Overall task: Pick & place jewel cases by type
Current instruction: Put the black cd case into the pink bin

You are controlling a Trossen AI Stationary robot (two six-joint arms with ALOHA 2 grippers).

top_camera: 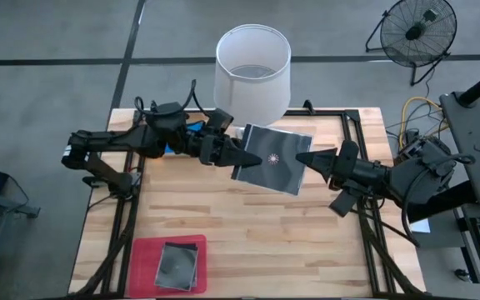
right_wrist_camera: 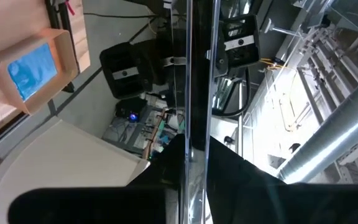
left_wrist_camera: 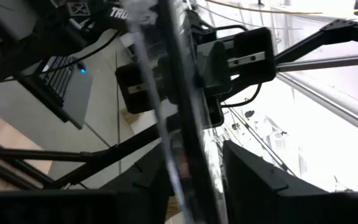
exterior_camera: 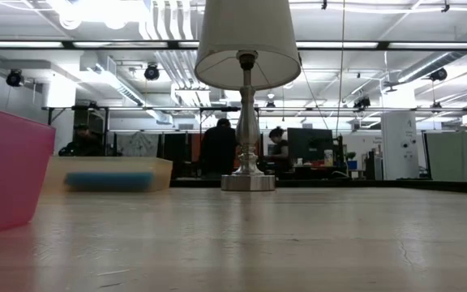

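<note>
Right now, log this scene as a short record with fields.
held case: dark transparent case with a disc, in the air over the table's middle, between both grippers
right gripper: shut on the case's right edge
left gripper: at the case's left edge, closing around it
pink tray: near left corner, two dark cases inside
orange tray: far left, a blue case inside
lamp: far edge, centre

Three grey-transparent jewel cases (top_camera: 273, 158), perhaps only one blue case (right_wrist_camera: 31, 68), two trays (top_camera: 144, 254), one lamp (top_camera: 252, 71).
</note>
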